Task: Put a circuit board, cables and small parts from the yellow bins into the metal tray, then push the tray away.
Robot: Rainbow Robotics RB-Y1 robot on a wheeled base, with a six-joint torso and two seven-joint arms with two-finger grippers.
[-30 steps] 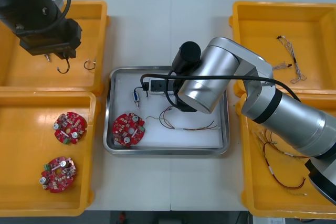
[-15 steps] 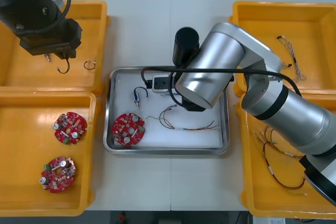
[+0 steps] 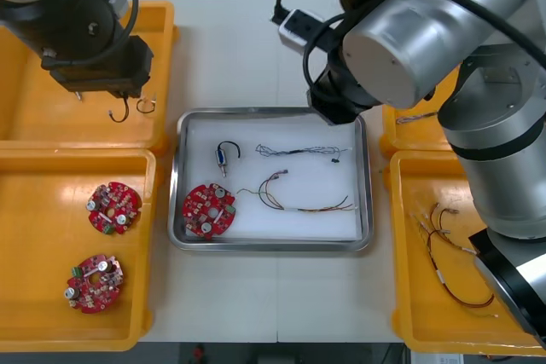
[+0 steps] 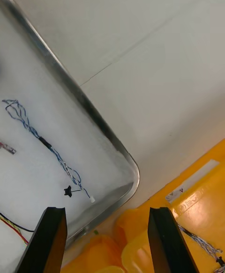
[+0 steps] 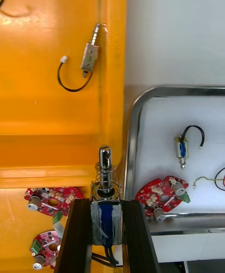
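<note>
Where the right arm overhangs, one tray corner hides

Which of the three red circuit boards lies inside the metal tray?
The board in the near left corner of the metal tray; the other two boards lie in the yellow bin at its left.

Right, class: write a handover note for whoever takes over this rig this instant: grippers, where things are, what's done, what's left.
Left gripper: shut on the held small metal part, over the left yellow bins, near the metal tray.
Right gripper: open, empty, over the tray's far right corner.
Done, in tray: round red circuit board, blue-and-white twisted cable, red-and-yellow cable, small metal part with a black lead.
Left: probably place the held part, then push the tray away.
</note>
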